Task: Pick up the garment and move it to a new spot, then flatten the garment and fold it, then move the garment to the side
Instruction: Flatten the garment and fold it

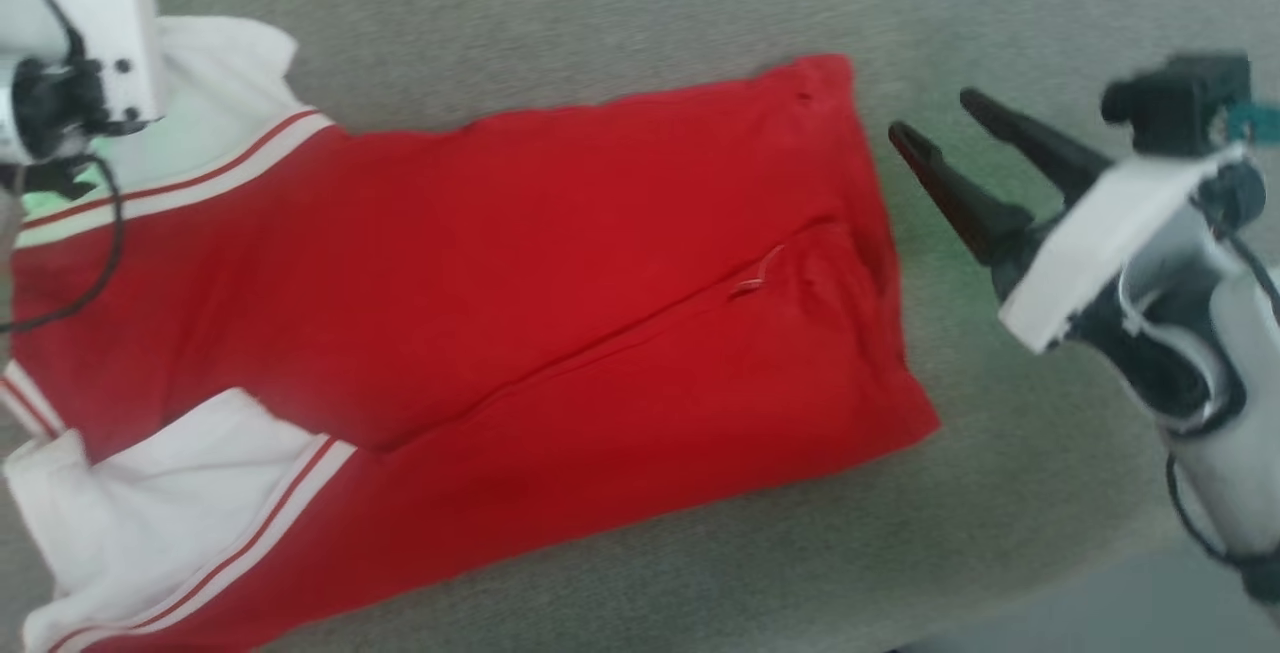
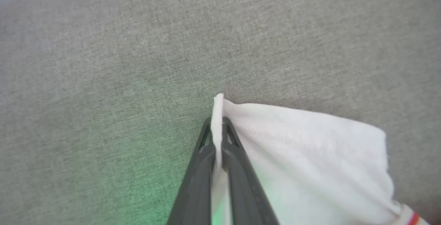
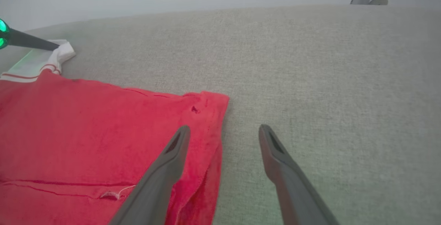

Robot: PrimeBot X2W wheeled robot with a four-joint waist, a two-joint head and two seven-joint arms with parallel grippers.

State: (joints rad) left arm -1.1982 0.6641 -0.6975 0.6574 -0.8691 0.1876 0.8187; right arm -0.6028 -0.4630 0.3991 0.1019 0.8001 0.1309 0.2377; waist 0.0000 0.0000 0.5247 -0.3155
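While the left hand (image 2: 217, 123) pinches a sleeve of the garment (image 1: 560, 263), the right hand (image 1: 930, 116) hovers wide beside its hem.

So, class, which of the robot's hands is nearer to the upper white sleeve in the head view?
Left. The left hand is shut on the edge of that white sleeve; the right hand is open by the red hem at the opposite end of the garment.
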